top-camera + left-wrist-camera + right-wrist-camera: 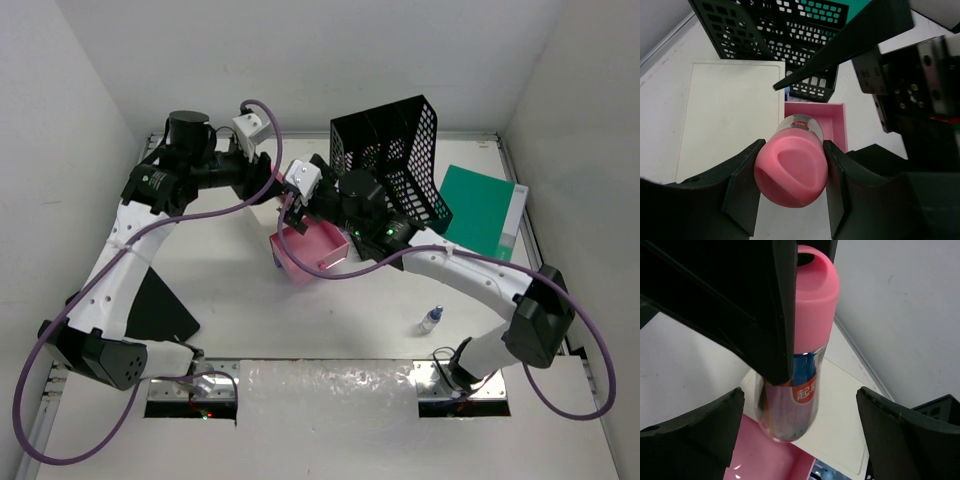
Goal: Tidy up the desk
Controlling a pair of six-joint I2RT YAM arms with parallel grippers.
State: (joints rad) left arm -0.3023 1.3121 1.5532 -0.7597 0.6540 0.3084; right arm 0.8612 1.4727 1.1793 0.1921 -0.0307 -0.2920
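Starting at the near edge, the two arms stand side by side on the big white desk [230,290]. The desk fills the floor of the top view and lies under everything else. Close to the right arm's base, a small clear bottle [430,320] sits alone on the desk. On the left side, a black wedge [160,305] rests next to the left arm.

A bit further in, near the middle of the desk, there is a pink tray [310,250] with an open top. Both arms meet just above it. The left gripper [792,150] is clenched on a bottle with a pink cap [790,172]. Its two black fingers [742,185] press on the cap from both sides. The bottle is up in the air, and its clear end points toward the pink tray. It has a red label and something blue inside. The right gripper [800,392] is released. Its fingers [690,425] are spread wide, one on each side of the bottle, and they do not touch it.

Right beside the pink tray lies a flat cream box top [730,115].

Further back stands a black rack with holes [390,165]. To its right, a green book [485,210] lies by the right edge of the desk.
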